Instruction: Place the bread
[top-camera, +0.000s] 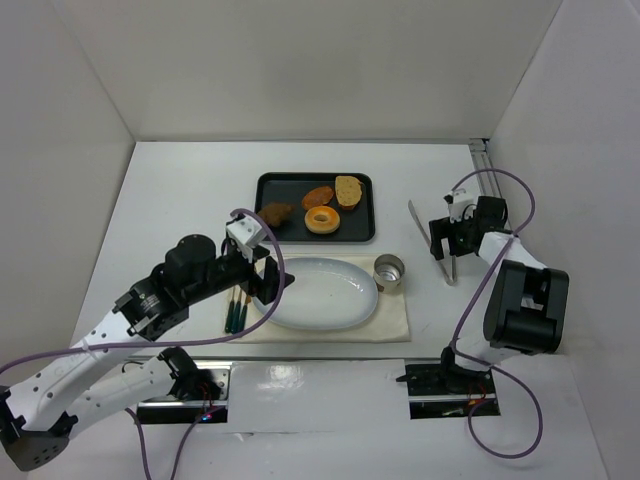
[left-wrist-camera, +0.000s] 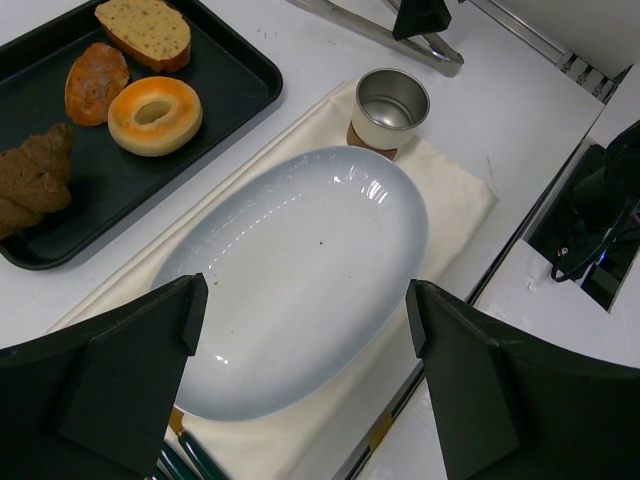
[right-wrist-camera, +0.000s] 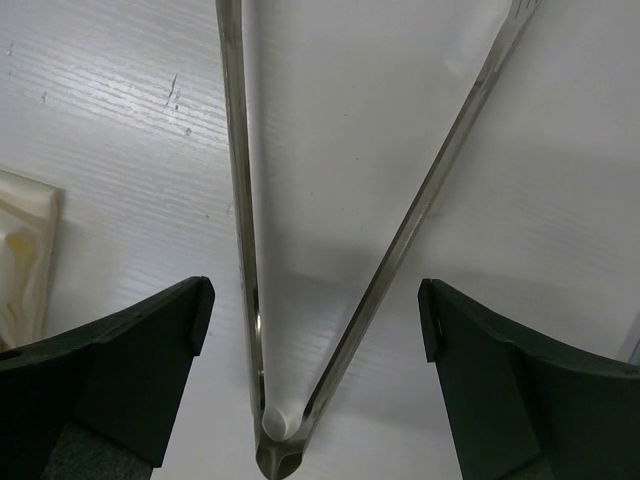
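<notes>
Bread (left-wrist-camera: 35, 180): lies at the left end of the black tray (left-wrist-camera: 215, 70), nothing gripping it.
Tray's other contents: orange-brown bun (left-wrist-camera: 96, 80), tan slice (left-wrist-camera: 143, 30), doughnut (left-wrist-camera: 154, 114).
Plate (left-wrist-camera: 300, 240): bare, on a cream cloth (left-wrist-camera: 450, 190).
Metal cup (left-wrist-camera: 390, 105): empty, beside the plate.
Left end effector (left-wrist-camera: 300, 310): fingers spread, holding nothing, above the plate.
Right end effector (right-wrist-camera: 315, 320): fingers spread, straddling tongs (right-wrist-camera: 240, 200) on the surface (right-wrist-camera: 560, 200).

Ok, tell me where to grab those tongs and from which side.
Probably grip the tongs across both arms just beyond the joined end, coming straight down from above. They lie flat in a narrow V, and the open right gripper straddles both arms there.
</notes>
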